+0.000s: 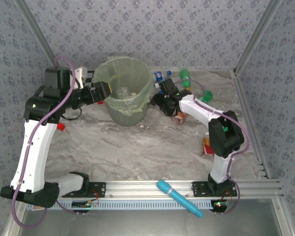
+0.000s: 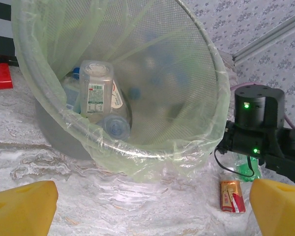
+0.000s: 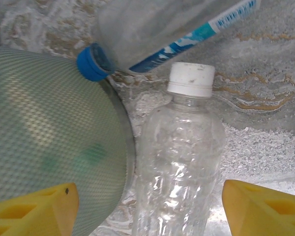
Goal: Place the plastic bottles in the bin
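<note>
White-capped bottle bottom cut off, between right gripper jaws.

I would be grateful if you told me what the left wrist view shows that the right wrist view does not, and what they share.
Left wrist view: looks down into the bin, with a labelled bottle inside, a red block beside it, and the right arm's black wrist past its rim.
Right wrist view: a clear white-capped bottle between the parted fingers of the right tool, and a blue-capped bottle lying beyond it.
Both: the bin and the marbled table.
</note>
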### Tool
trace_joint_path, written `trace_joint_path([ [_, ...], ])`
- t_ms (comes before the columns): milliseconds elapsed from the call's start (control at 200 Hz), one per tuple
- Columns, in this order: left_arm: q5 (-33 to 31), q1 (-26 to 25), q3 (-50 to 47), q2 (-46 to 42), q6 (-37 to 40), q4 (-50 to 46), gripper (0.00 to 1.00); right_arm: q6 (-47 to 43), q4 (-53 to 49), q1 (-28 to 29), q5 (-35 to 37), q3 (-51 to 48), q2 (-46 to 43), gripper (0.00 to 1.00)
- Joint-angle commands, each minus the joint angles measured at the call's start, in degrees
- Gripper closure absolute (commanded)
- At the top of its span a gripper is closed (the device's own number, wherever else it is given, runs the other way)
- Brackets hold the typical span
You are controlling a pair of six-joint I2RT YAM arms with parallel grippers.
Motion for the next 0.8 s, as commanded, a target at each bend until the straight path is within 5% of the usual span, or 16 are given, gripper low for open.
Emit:
trace_joint_path([
  [0, 1.11, 0.44, -0.81, -0.89, -0.12, -0.33, 0.00, 1.26, -1.10, 0.32, 0.22, 1.10, 2.31, 0.22],
  [795, 1.51, 0.37, -0.74, -1.19, 1.91, 0.20, 0.00, -0.19, -2.49, 0.77, -2.45, 5.22, 12.10, 0.31],
])
